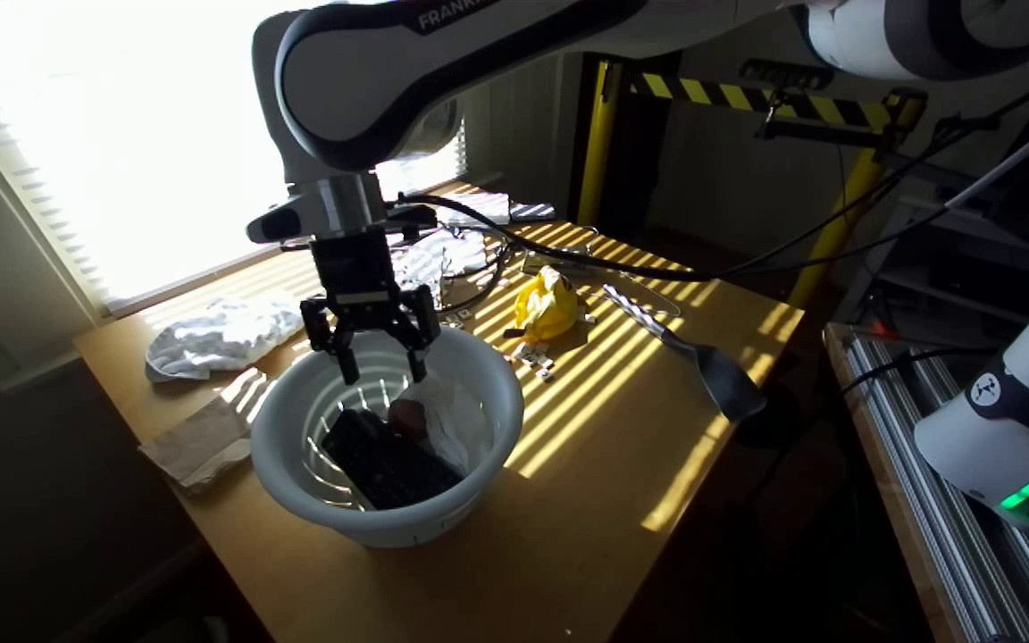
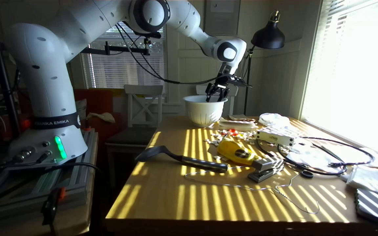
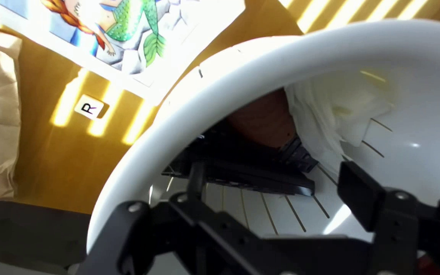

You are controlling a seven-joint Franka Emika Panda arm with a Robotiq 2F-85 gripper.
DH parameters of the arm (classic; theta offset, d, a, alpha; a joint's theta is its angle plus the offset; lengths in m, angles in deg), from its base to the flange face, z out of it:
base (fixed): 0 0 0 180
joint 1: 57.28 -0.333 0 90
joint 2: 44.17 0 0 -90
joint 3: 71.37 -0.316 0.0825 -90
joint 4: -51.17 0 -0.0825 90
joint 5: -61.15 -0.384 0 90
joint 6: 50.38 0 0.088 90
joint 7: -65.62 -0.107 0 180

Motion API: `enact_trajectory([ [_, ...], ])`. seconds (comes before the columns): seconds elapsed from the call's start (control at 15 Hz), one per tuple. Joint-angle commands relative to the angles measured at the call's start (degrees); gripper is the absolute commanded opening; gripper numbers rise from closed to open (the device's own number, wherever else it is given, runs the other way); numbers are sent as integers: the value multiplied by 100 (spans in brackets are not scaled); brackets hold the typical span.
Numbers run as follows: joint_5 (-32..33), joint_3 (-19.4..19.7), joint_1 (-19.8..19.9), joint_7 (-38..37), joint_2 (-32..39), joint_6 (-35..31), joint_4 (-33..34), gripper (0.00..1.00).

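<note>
So, black thing point(image 1: 389, 464): long and boxy, lying low inside the white slotted bowl point(image 2: 203, 113); what exactly it is, I cannot tell.
Fingers point(image 1: 416, 362): spread wide, nothing between them, at the mouth of the bowl.
From fingers to black thing: downward; an exterior view shows a gap between the two.
Long axis: in an exterior view it slants from below the fingers toward the near side of the bowl; in the wrist view it runs roughly along the line from one finger to the other, a little aslant.
Also in the bowl: a brown rounded thing point(image 3: 267, 122) beside the black thing, then a crumpled white thing point(image 3: 308, 126), cloth or plastic.
Near the bowl: brown paper point(image 1: 197, 446), a mermaid picture point(image 3: 124, 23), a letter tile point(image 3: 89, 107).
Farther along the counter point(image 2: 162, 196): a yellow thing point(image 1: 541, 308), a large spoon point(image 2: 189, 160), a stapler point(image 2: 266, 168).
</note>
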Motion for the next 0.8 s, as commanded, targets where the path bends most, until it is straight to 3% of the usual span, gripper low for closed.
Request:
enact_trajectory([
  [0.0,254,72,-129,-120,60,307,523,100],
  [0.33,197,-3,-53,147,-697,-164,160,100],
  [0.73,19,295,120,-617,-1424,-1808,-548,100],
])
